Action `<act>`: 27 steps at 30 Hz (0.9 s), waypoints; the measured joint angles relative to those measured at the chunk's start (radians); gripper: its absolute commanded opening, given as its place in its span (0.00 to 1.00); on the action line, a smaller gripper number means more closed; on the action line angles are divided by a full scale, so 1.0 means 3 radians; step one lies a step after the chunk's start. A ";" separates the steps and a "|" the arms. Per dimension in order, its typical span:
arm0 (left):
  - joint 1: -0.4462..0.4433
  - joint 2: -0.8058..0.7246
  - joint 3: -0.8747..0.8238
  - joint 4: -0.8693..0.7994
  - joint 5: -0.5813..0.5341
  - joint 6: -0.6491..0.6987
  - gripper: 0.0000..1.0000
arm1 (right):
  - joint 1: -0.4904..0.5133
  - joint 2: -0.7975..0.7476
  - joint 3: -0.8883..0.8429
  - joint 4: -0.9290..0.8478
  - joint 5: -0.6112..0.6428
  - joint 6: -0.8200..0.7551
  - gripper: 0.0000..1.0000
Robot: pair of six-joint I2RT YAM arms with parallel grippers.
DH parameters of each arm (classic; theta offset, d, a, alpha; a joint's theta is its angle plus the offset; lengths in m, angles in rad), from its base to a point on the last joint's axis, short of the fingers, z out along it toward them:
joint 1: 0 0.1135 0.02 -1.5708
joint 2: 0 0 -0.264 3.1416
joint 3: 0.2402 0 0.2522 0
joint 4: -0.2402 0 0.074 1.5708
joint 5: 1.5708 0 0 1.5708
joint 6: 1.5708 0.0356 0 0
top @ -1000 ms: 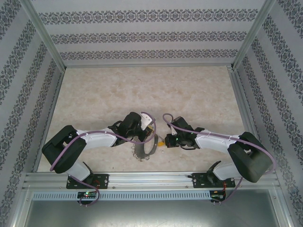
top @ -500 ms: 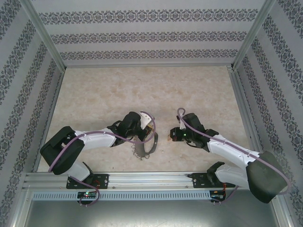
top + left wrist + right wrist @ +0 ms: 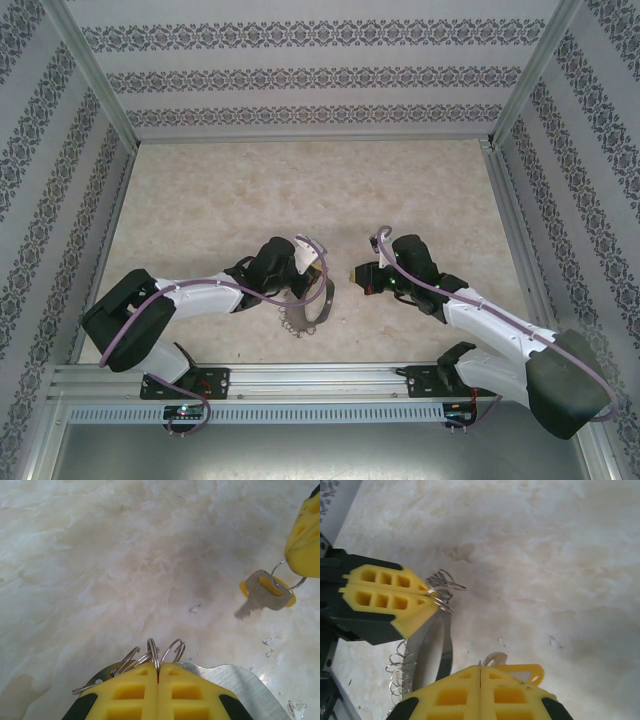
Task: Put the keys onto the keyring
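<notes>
The keyring (image 3: 318,303) is a large thin grey hoop with a fringe of small wire rings (image 3: 399,676), hanging below my left gripper (image 3: 316,266). In the left wrist view my left gripper (image 3: 158,667) is shut on one wire ring (image 3: 154,651) at the hoop's rim (image 3: 242,680). The key (image 3: 261,594), silvery with a yellow head, dangles from a small ring above the table. My right gripper (image 3: 480,669) is shut on that small ring, and the key's yellow head (image 3: 527,670) peeks out beside its fingers. The right gripper (image 3: 358,272) hovers just right of the hoop, apart from it.
The table is a pale marbled surface (image 3: 300,190) walled by patterned panels (image 3: 300,75). An aluminium rail (image 3: 320,380) runs along the near edge at the arm bases. A few tiny shiny specks (image 3: 195,608) lie on the table under the grippers.
My right gripper, with the key, has risen and moved slightly farther up the table. The left arm and the hoop have barely moved.
</notes>
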 measured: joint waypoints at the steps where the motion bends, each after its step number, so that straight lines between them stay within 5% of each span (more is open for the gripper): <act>1: 0.0000 0.0001 0.0000 0.0000 0.0003 0.0000 0.00 | 0.0000 0.0023 0.0001 0.0043 -0.0032 -0.0036 0.00; 27: 0.0000 0.0018 0.0161 -0.0085 0.0205 -0.0004 0.00 | 0.0053 0.0805 0.0309 0.0708 -0.0490 -0.0352 0.00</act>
